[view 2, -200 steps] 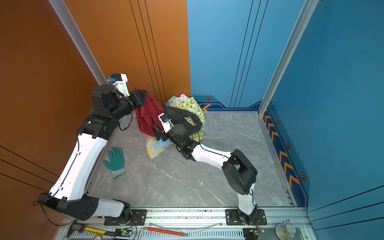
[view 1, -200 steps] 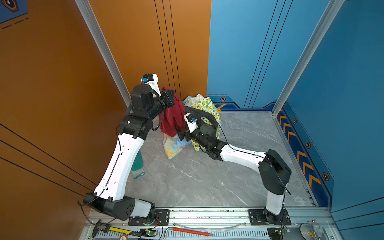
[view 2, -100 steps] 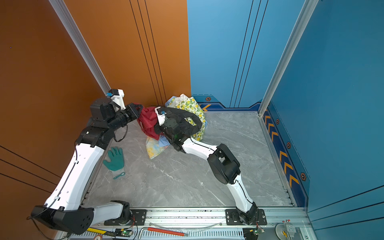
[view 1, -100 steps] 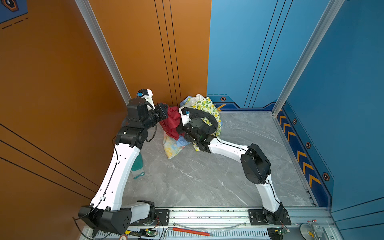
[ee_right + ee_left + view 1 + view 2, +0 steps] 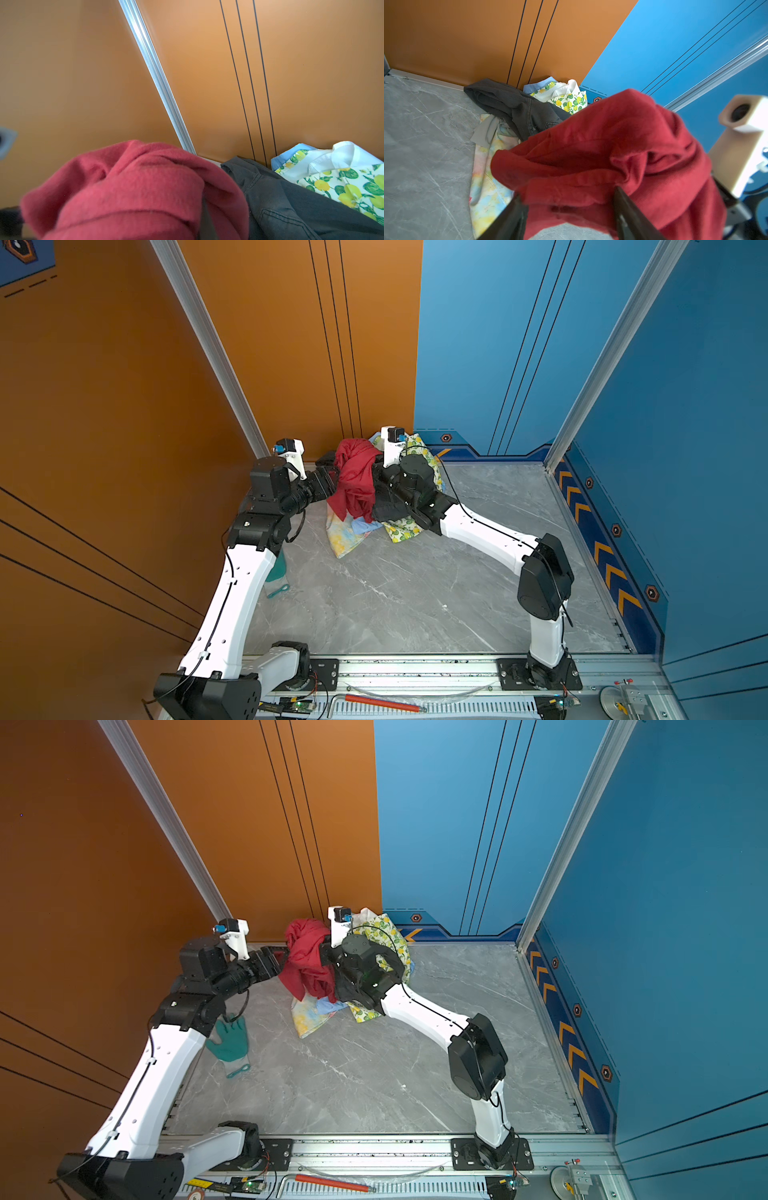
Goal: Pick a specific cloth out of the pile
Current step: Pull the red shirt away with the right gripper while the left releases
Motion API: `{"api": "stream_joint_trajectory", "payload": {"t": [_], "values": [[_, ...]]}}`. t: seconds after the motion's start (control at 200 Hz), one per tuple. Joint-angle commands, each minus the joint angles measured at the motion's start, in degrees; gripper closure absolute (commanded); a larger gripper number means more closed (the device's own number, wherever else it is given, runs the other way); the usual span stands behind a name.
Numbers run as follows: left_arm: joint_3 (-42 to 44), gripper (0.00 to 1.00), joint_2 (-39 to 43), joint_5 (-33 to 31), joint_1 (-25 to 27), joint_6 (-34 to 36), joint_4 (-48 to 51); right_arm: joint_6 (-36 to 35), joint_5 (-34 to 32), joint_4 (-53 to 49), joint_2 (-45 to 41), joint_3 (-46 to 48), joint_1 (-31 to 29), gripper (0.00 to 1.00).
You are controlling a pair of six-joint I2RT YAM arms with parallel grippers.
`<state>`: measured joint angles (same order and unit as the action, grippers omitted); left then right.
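Left pincer (image 5: 568, 193) now wide, no longer tight on the cloth (image 5: 355, 481); right pincer (image 5: 205, 216) closed on it.

A green glove (image 5: 229, 1038) lies flat on the grey stone table (image 5: 395, 593), near its left edge, with a small loop at the cuff. The table has thin white lines in it. Behind it an orange wall (image 5: 270, 344) and a blue wall (image 5: 478, 344) meet. Shiny silver posts (image 5: 208, 344) run up the walls. Orange arrows (image 5: 604, 549) sit in a row low on the right wall. At the front is a metal rail (image 5: 415, 668), and a tool with a red handle (image 5: 382, 702) lies just in front of it
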<state>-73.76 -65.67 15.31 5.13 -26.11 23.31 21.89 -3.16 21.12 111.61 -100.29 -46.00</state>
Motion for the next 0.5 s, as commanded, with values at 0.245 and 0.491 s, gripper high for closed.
{"api": "stream_joint_trajectory", "payload": {"t": [0.245, 0.491], "values": [[6.65, 0.21, 0.85, 3.44, 2.37, 9.02, -5.19, 5.12, -1.32, -7.60, -7.90, -8.60, 3.84, 1.00], [9.29, 0.15, -1.30, 0.16, 9.32, 14.21, -6.87, 9.33, 0.82, -12.69, -14.68, -8.08, 12.07, 1.00]]}}
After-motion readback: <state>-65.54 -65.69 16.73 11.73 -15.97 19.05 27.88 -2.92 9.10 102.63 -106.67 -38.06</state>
